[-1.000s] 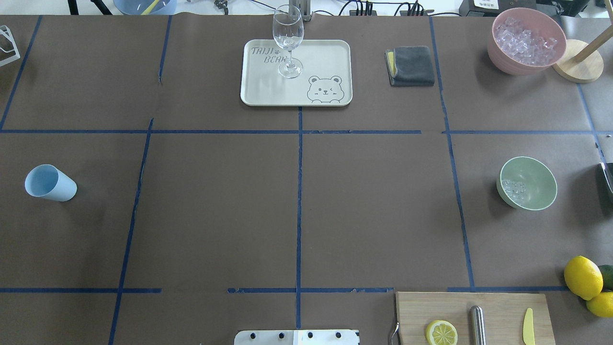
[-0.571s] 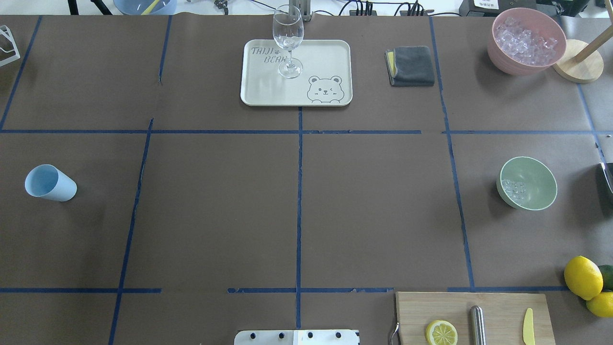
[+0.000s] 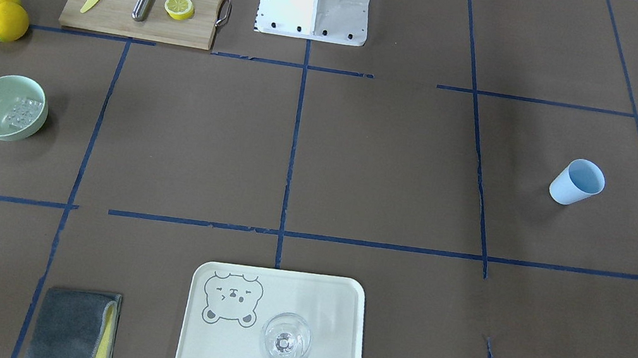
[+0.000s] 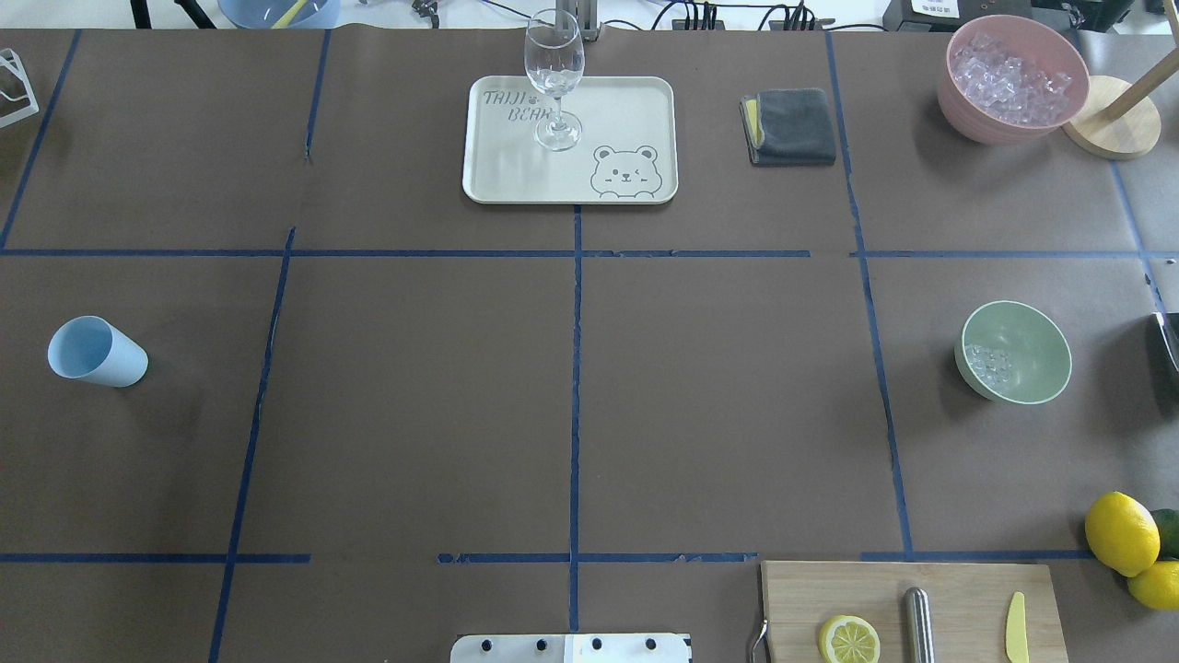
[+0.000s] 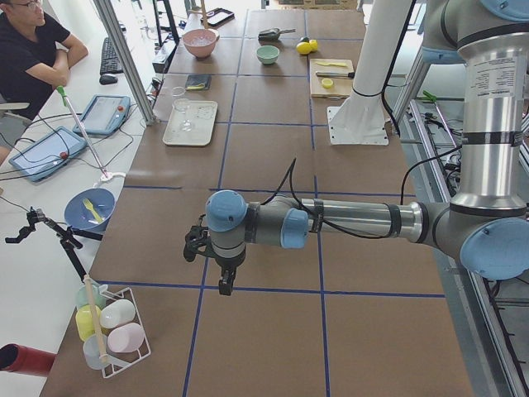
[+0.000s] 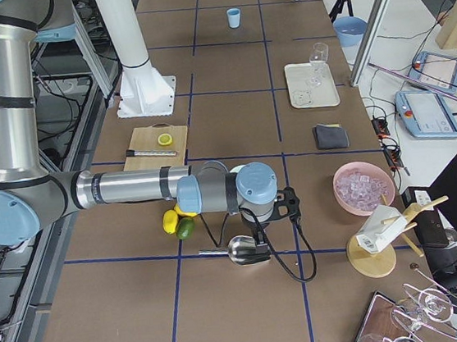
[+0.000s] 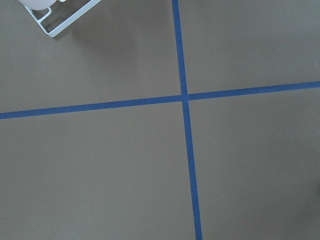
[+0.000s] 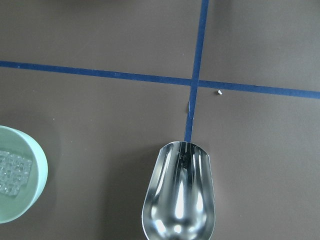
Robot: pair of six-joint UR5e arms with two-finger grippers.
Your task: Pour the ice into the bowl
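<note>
Ice [image 4: 990,362] is lying in a small clump inside the mint bowl [image 4: 1045,364], against the wall nearer the worktop's middle. The bowl is standing upright on the worktop [image 4: 718,387] at the robot's right, between the pink bowl [image 4: 958,110] of ice and the lemons [image 4: 1121,532].

The right end effector [image 6: 259,235] is hanging near the bowl, over a metal scoop [image 8: 179,200] lying flat on the paper. In its wrist view the bowl's rim is showing at the left edge, apart from the scoop. Fingers apart or together: cannot tell.

The left end effector [image 5: 223,285] is hanging high over the opposite end of the worktop, well apart from the bowl. Its fingers: cannot tell either. A light blue cup [image 4: 97,352] is standing upright on that left side.
</note>
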